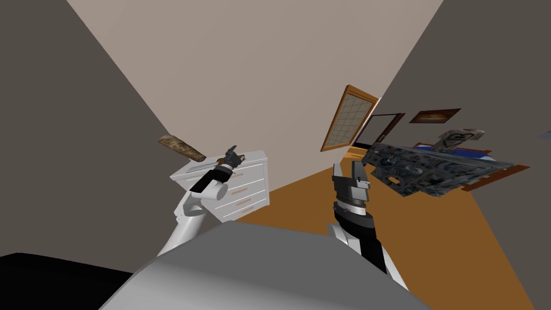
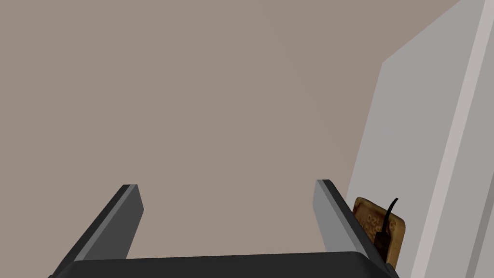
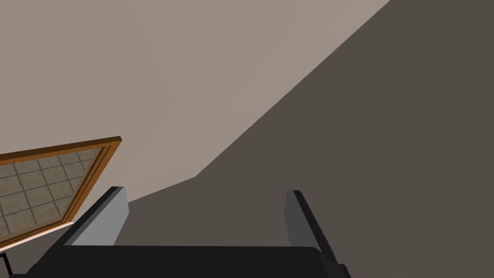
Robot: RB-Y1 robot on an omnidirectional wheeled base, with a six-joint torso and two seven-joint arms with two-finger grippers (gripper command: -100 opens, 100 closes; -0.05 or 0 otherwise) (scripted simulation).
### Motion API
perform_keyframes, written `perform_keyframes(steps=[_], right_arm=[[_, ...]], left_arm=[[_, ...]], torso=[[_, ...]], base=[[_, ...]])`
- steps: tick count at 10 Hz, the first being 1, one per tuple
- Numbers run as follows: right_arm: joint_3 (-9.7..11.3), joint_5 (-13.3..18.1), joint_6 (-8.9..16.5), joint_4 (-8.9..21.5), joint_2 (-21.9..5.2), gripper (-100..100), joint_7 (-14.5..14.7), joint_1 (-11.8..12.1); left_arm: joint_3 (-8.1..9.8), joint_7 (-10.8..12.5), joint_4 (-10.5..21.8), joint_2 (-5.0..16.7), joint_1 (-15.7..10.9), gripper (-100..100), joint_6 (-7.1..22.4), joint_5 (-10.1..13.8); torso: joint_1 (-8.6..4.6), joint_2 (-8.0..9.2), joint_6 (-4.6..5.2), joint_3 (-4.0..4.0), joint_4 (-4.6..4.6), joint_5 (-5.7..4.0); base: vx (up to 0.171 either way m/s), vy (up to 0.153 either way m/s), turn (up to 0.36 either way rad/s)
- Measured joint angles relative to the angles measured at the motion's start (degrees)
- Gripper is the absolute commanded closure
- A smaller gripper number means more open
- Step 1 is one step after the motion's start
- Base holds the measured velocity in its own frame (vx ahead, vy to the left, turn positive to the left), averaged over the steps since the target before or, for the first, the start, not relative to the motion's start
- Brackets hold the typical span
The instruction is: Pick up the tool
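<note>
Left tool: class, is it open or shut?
Open. The left tool shows its fingers standing wide apart, with nothing held between them.

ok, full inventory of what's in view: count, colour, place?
small brown flat block with a black cord: 1, brown and black, on the dresser top, just outside one finger of the left gripper; likely the tool.
white dresser with drawers: 1, white, against the beige wall.
mottled brown plank: 1, brown, at the back edge of the dresser top.
wooden-framed gridded window: 1, orange-brown frame, on the beige wall.
dark picture frame: 1, dark brown, on the wall above the bed.
bed with a dark patterned cover: 1, dark blue-grey, far right.
wood floor: orange-brown.
left gripper: open, at the dresser top.
right gripper: open, raised ahead of me.
</note>
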Motion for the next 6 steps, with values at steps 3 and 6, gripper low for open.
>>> perform_keyframes(steps=[3, 6], right_arm=[[0.0, 0.0, 0.0, 0.0, 0.0, 0, 0.0, 0.0], [0.0, 0.0, 0.0, 0.0, 0.0, 0, 0.0, 0.0]], left_arm=[[1.22, 1.98, -0.15, 1.39, -1.85, -100, 4.34, 1.78], [2.55, 4.07, -0.98, 2.85, -3.22, -100, 8.86, 3.74]], torso=[[0.01, -0.01, 0.0, -0.01, 0.0, 0.0], [0.01, -0.02, -0.01, -0.01, 0.0, 0.0]], base=[[-0.009, -0.006, 0.023], [-0.003, -0.004, 0.02]])
